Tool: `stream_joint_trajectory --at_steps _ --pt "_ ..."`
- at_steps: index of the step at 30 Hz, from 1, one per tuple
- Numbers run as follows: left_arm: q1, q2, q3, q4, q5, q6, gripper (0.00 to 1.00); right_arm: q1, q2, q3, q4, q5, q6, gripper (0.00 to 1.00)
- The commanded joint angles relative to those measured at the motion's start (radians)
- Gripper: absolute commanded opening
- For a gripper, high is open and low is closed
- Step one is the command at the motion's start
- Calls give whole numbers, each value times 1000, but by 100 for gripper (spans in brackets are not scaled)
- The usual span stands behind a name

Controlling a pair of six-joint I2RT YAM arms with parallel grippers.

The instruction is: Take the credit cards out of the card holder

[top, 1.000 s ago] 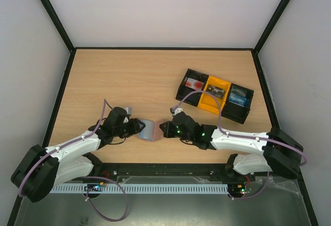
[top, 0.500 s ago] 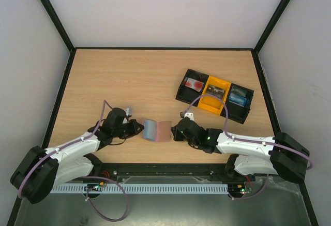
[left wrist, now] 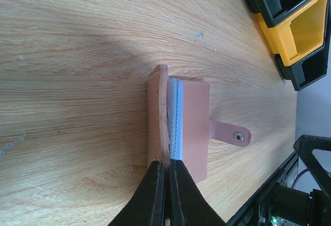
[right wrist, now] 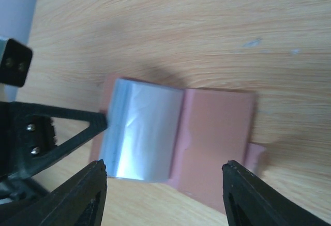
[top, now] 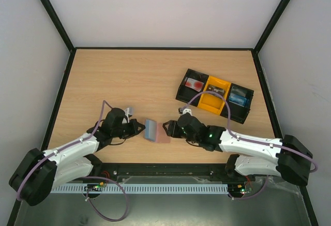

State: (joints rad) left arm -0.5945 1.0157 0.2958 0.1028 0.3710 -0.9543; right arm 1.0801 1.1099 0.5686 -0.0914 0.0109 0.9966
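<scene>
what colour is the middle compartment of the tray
Yellow; the middle compartment shows best in the top external view.

The card holder (top: 156,131) lies on the table (top: 119,76), midway along its near edge.
It lies between the left gripper (top: 140,129) and right gripper (top: 167,128); the tray (top: 246,105) sits behind, toward the right edge.

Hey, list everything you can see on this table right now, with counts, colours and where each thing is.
Pink bifold card holder with a clear plastic window: one, lying open, near the middle of the table, between the two grippers.
Black-and-yellow three-compartment plastic tray: one, far right of the table; red, dark and blue contents, too small to identify.
Light wooden table: one, under everything.
Left gripper: one, black, shut on the card holder's left edge.
Right gripper: one, black, open, above the card holder's right side.
Left arm and right arm: two, white and black, reaching in from the near edge.
</scene>
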Motion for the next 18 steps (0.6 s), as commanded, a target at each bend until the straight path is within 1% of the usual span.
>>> stream_joint_trajectory --at_steps 1,5,7,8,10,15,18 --pt "4 14 -5 35 28 -12 3 4 74 23 142 -130 29 61" --pt "3 21 -9 36 25 -12 3 4 205 76 191 -202 11 64" --pt "4 24 -11 32 23 -12 4 6 260 100 197 -212 2 69" --pt "3 24 -13 31 23 -11 4 6 289 108 196 -211 -1 73" --pt "3 24 -14 27 25 -10 4 6 318 116 195 -209 -5 77" --pt "3 17 -15 37 29 -17 4 6 375 110 227 -249 -5 82" --pt "3 12 -17 41 29 -24 3 9 412 119 227 -257 -13 82"
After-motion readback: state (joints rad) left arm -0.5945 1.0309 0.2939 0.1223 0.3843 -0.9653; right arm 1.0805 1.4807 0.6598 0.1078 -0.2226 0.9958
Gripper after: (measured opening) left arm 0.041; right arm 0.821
